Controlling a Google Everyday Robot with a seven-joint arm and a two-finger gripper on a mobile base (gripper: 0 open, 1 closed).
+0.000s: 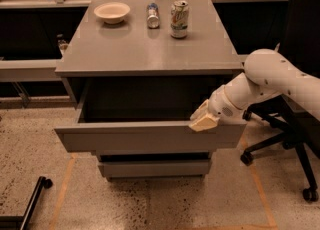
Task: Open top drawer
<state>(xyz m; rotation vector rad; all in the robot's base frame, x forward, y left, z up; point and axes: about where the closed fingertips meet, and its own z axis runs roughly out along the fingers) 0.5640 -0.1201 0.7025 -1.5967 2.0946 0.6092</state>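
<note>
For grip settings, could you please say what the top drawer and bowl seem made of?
Top drawer: matte grey, no glare, probably painted metal or laminate. Bowl: pale, smooth, likely ceramic or plastic. The claw rests on the drawer front's top edge.

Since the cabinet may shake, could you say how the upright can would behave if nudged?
The can stands tall and narrow, so it would probably tip, then roll. It looks like rigid metal. The gripper sits at the top drawer, on its front edge.
</note>
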